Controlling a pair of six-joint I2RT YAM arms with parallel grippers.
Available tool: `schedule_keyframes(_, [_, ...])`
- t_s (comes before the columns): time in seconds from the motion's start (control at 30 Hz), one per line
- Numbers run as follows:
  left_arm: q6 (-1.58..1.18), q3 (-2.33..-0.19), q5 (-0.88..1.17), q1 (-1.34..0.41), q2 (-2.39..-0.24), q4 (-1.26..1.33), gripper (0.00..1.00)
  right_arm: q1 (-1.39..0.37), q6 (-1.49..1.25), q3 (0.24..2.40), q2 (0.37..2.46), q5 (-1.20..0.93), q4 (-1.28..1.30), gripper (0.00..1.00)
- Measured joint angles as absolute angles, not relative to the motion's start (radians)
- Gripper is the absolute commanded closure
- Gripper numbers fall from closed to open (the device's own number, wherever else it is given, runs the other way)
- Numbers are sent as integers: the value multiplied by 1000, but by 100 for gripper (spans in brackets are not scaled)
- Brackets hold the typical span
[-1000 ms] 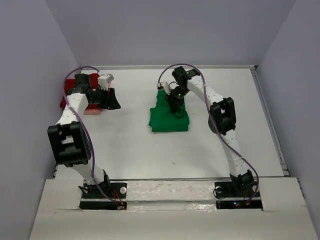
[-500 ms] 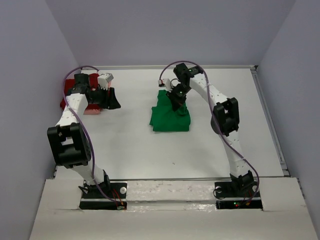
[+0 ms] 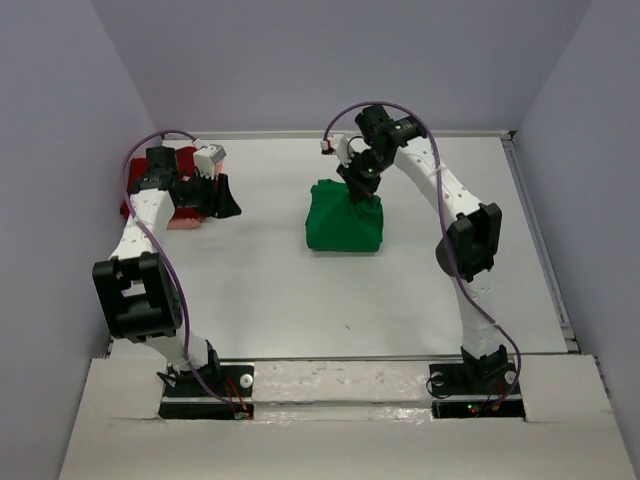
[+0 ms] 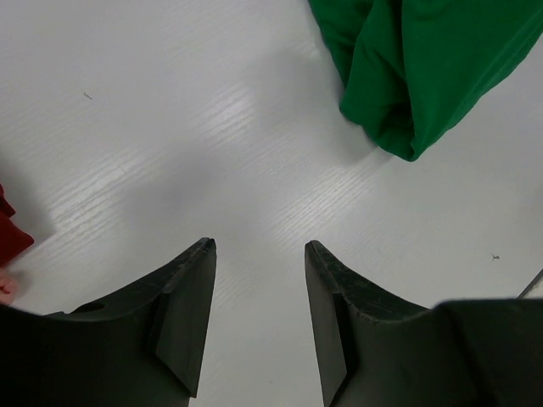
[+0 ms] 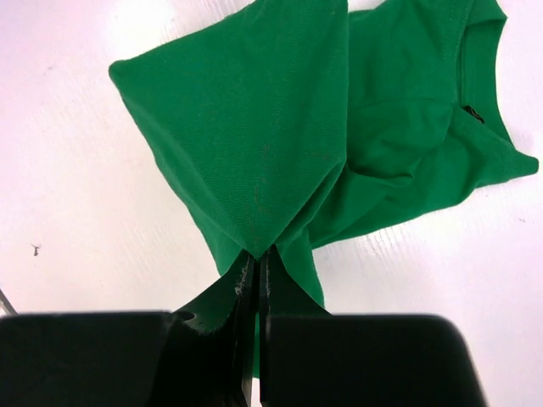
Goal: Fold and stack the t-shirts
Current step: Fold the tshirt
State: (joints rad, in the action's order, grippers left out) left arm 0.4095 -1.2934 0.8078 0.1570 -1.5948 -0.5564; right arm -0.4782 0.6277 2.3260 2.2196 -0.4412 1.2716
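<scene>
A bright green t-shirt [image 3: 345, 222] lies bunched in the middle of the table, its far edge lifted. My right gripper [image 3: 357, 190] is shut on that edge, and the cloth hangs in a taut peak from the pinched tips [image 5: 261, 254], with the green t-shirt [image 5: 280, 153] spreading below and its collar at the upper right. The dark red t-shirt [image 3: 135, 203] lies at the far left, with a pale pink t-shirt [image 3: 184, 221] showing under it. My left gripper [image 3: 228, 200] hovers just right of that pile, its jaws open and empty [image 4: 259, 250] above bare table.
The white table [image 3: 300, 300] is walled by grey panels on the left, back and right. In the left wrist view a corner of the green t-shirt [image 4: 416, 76] lies at the upper right and a sliver of the red t-shirt [image 4: 8, 233] at the left edge.
My right gripper closed on the green t-shirt's far edge and lifted it up and toward the back right; the shirt has drawn into a more compact heap. The left arm barely moved.
</scene>
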Motion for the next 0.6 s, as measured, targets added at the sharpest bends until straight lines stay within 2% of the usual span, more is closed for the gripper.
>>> schedule_keyframes(0.6, [391, -1224, 799, 157, -1539, -503, 45, -479, 620, 2380, 2325, -313, 1075, 100])
